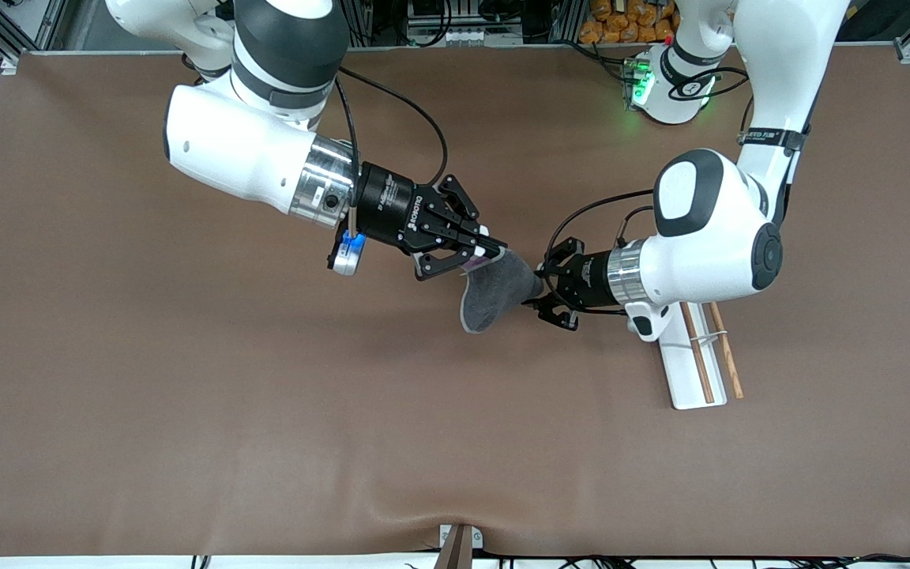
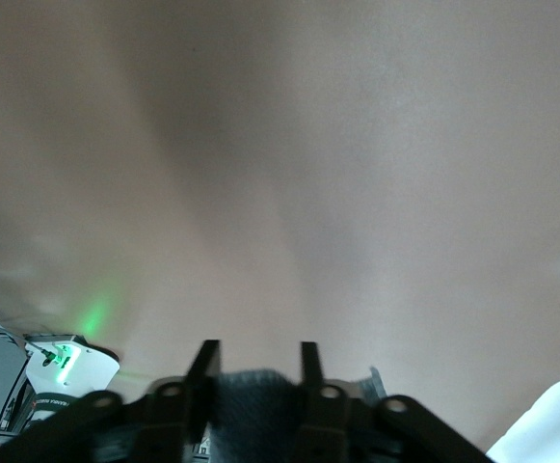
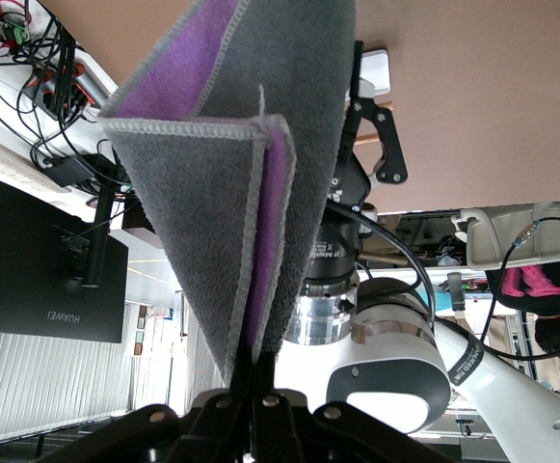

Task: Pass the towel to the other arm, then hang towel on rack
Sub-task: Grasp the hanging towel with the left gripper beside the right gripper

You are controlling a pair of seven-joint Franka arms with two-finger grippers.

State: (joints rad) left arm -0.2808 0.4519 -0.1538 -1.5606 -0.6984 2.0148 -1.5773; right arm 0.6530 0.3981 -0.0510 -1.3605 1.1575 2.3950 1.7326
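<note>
Towel held between two grippers over the bench (image 1: 186, 411).
Right gripper (image 1: 493, 251) fingers pinch the towel (image 1: 494, 292); left gripper (image 1: 540, 291) fingers narrow around its edge; rack (image 1: 700, 356) nearby.

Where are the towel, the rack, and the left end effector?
towel (image 1: 490, 294), front view, grey middle.
rack (image 1: 695, 357), front view, wooden rod.
left end effector (image 1: 543, 292), front view, between its fingertips at the towel's edge.
</note>
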